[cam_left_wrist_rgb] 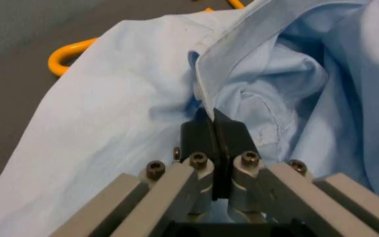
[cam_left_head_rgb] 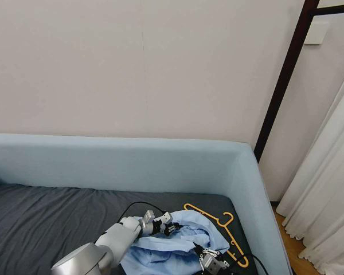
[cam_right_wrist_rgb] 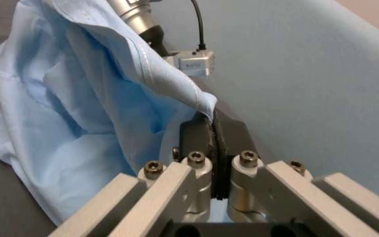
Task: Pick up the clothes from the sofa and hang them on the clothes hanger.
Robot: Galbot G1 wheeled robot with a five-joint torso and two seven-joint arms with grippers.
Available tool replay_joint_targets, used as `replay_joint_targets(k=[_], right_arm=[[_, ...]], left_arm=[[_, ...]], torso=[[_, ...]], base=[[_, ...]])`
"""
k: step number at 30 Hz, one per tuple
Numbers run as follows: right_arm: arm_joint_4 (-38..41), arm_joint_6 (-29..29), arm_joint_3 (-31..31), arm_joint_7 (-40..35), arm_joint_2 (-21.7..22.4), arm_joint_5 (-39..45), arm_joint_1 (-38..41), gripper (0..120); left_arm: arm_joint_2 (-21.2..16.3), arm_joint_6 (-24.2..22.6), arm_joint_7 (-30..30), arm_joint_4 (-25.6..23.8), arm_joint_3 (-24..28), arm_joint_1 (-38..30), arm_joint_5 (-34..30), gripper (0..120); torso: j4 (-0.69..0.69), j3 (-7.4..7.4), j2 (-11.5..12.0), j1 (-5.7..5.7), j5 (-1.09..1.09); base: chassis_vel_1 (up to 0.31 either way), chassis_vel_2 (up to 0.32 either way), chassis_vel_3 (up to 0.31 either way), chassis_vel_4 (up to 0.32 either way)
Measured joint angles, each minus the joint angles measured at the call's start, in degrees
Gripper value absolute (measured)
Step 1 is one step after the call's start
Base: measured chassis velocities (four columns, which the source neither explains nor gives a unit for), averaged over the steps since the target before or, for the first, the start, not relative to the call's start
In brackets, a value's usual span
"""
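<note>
Low at the bottom centre of the head view, the right gripper (cam_left_head_rgb: pixel 209 259) pinches an edge of a light-blue shirt (cam_left_head_rgb: pixel 172 247) crumpled on the sofa's dark grey seat (cam_left_head_rgb: pixel 40 220). In the right wrist view its black fingers (cam_right_wrist_rgb: pixel 232 134) are pressed together on a hemmed fold of the cloth, with the sofa's pale blue side panel (cam_right_wrist_rgb: pixel 308 74) close beside them.

Just left of centre and a little farther up the frame, the left gripper (cam_left_head_rgb: pixel 163 224) at the end of the silver left arm (cam_left_head_rgb: pixel 112 240) grips the shirt's upper edge. The left wrist view shows its fingers (cam_left_wrist_rgb: pixel 196 134) clamped tight on a stitched seam near the collar.

An orange hanger (cam_left_head_rgb: pixel 226 220) lies flat on the seat at the shirt's right, partly tucked under the fabric, its hook toward the lower right of the frame.

Behind them the sofa's light-blue backrest (cam_left_head_rgb: pixel 103 166) spans the middle of the frame, below a bare off-white wall (cam_left_head_rgb: pixel 132 63). A dark door frame (cam_left_head_rgb: pixel 281 86) and white curtain (cam_left_head_rgb: pixel 327 189) stand at the right.
</note>
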State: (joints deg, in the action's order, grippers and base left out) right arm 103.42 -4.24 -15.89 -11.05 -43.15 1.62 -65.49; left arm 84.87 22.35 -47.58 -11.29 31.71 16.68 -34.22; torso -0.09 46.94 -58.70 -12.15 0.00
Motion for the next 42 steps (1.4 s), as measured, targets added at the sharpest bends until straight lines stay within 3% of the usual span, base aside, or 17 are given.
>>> replay_joint_targets(k=[7, 17, 21, 22, 27, 28, 30, 32, 34, 37, 38, 42], right_arm=[[0.3, 0.0, 0.5, 0.0, 0.1, -0.1, -0.5, 0], [-0.5, 0.0, 2.7, -0.1, 0.3, 2.5, 0.5, 0], [0.8, 0.9, 4.3, -0.4, 1.7, 5.3, 2.0, 0], [0.8, 0.9, 4.3, -0.4, 1.7, 5.3, 2.0, 0], [2.9, 2.3, 5.2, -0.9, 4.9, 9.9, 6.8, 0], [2.9, 2.3, 5.2, -0.9, 4.9, 9.9, 6.8, 0], [3.1, 2.8, 4.1, -0.7, 6.6, 12.2, 10.9, 0], [2.6, 3.2, 2.1, -0.4, 7.7, 14.6, 16.5, 0], [2.2, 3.2, 1.0, -0.4, 8.0, 15.5, 19.1, 0], [-0.4, 3.4, -4.4, 0.0, 8.8, 19.6, 31.0, 0], [-0.4, 3.4, -4.4, 0.0, 8.8, 19.6, 31.0, 0], [-3.3, 3.4, -13.2, 0.9, 8.5, 24.4, 46.2, 0]], left_arm=[[-1.0, 0.1, 0.3, -2.0, 0.2, 0.1, 0.0, 0], [-7.9, 3.2, 1.9, -12.2, -1.0, -1.8, -5.0, 0], [-13.5, 1.2, 4.4, -22.4, -1.3, -3.5, -11.4, 0], [-13.5, 1.2, 4.4, -22.4, -1.3, -3.5, -11.4, 0], [-23.7, -2.4, 8.3, -37.6, 0.0, -5.5, -19.1, 0], [-23.7, -2.4, 8.3, -37.6, 0.0, -5.5, -19.1, 0], [-28.8, -3.8, 10.1, -43.8, 0.3, -6.5, -21.6, 0], [-32.7, -4.7, 11.6, -48.4, 0.3, -7.4, -23.1, 0], [-34.0, -5.1, 12.6, -50.1, 0.2, -7.8, -23.7, 0], [-40.2, -6.7, 16.0, -57.6, -1.5, -9.0, -26.0, 0], [-40.2, -6.7, 16.0, -57.6, -1.5, -9.0, -26.0, 0], [-46.5, -8.8, 20.0, -63.2, -4.2, -11.1, -29.6, 0]], torso=[[0.00, 0.00, 0.0, 0.00, 0.00], [0.00, 0.00, 0.0, 0.00, -0.01], [0.00, 0.00, 0.0, 0.00, -0.01], [0.00, 0.00, 0.0, 0.00, -0.01], [-0.02, 0.00, 0.0, 0.00, -0.01], [-0.02, 0.00, 0.0, 0.00, -0.01], [0.06, 0.00, 0.0, 0.00, 0.00], [0.02, 0.00, 0.0, 0.00, -0.01], [0.02, 0.00, 0.0, 0.00, -0.01], [0.00, 0.01, 0.0, -0.01, -0.03], [0.00, 0.01, 0.0, -0.01, -0.03], [0.00, 0.00, 0.0, 0.00, -0.03]], base=[[0.000, 0.000, 0.000, 0.000], [0.000, 0.000, 0.000, 0.000], [0.000, 0.000, 0.000, 0.000], [0.000, 0.000, 0.000, 0.000], [0.000, 0.000, 0.000, 0.000], [0.000, 0.000, 0.000, 0.000], [0.000, 0.000, 0.000, 0.000], [0.000, 0.000, 0.000, 0.000], [0.000, 0.000, 0.000, 0.000], [0.000, 0.000, 0.000, 0.000], [0.000, 0.000, 0.000, 0.000], [0.000, 0.000, 0.000, 0.000]])
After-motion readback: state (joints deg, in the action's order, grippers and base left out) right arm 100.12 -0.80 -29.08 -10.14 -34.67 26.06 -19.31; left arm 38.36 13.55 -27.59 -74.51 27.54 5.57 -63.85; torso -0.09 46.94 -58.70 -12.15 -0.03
